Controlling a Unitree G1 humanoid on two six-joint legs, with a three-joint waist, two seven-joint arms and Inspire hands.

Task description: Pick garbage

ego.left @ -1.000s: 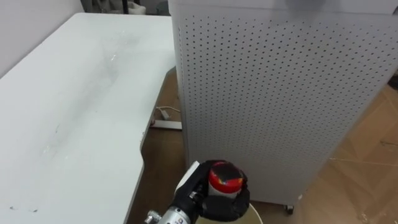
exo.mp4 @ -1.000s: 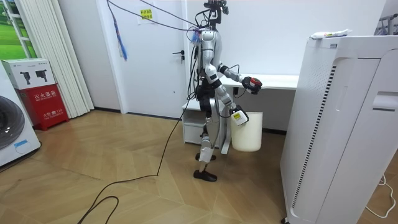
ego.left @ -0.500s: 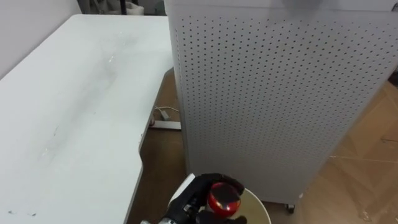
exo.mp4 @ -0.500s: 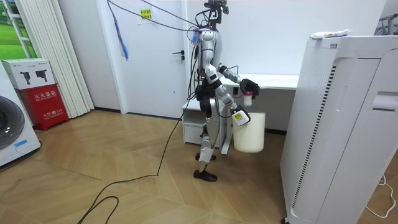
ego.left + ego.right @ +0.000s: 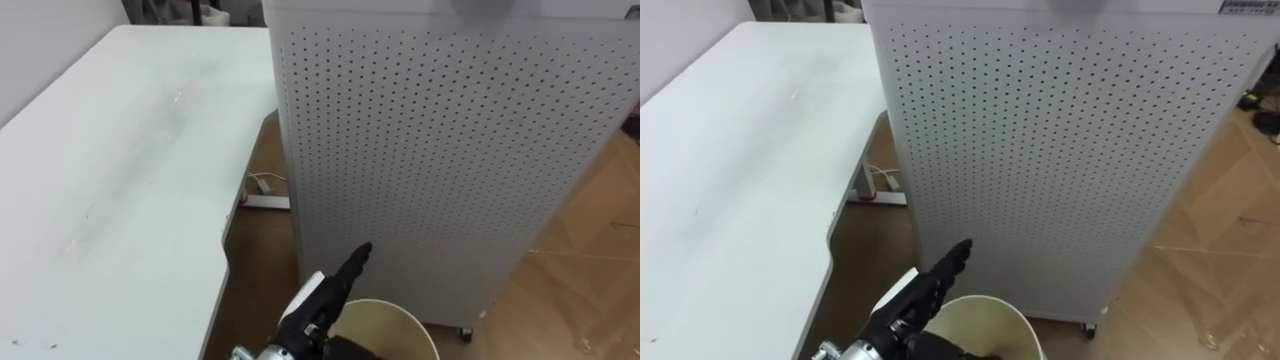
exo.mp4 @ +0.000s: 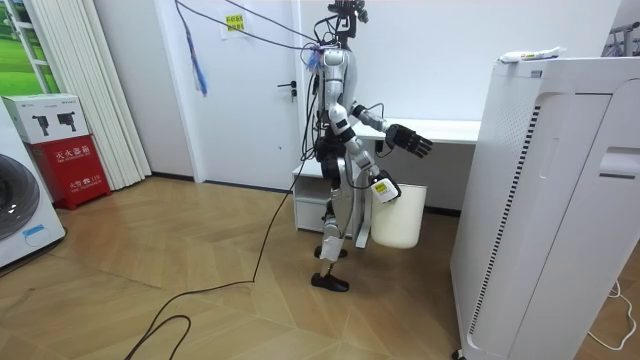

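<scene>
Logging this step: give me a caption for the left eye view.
Open left hand above the bin, beside the table, before the perforated cabinet.

Left hand (image 6: 410,143) flat-fingered above the cream bin (image 6: 398,218) beside the white desk (image 6: 452,130).

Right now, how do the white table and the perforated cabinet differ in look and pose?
The table has a smooth, plain top; the cabinet has a face dotted with small holes. The table lies low and flat; the cabinet stands upright beside it and rises higher. Both are white.
</scene>
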